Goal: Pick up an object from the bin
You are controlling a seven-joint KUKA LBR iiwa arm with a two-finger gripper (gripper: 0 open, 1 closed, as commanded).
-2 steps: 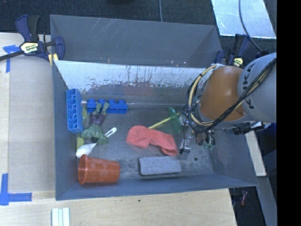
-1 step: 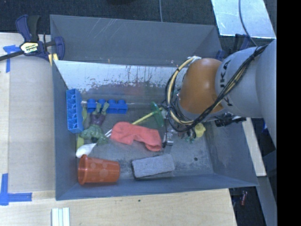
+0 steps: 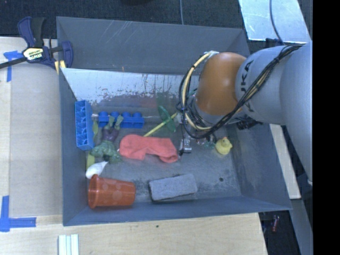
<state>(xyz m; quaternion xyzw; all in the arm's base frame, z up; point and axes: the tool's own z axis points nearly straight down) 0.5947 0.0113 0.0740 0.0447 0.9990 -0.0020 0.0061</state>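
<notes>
Gripper (image 3: 185, 146) low near the bin's (image 3: 159, 47) middle, at the right end of a crumpled red cloth (image 3: 147, 147), whether spread or pressed together cannot be told; "KU" legible on the grey arm (image 3: 276, 84)

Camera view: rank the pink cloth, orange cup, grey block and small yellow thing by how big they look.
1. pink cloth
2. orange cup and grey block: too alike to rank
3. small yellow thing

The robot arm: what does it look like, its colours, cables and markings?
A thick round silver-grey arm with dark lettering, a rounded orange cover at the wrist, yellow and black cables looped around it, and a small metal gripper below.
</notes>
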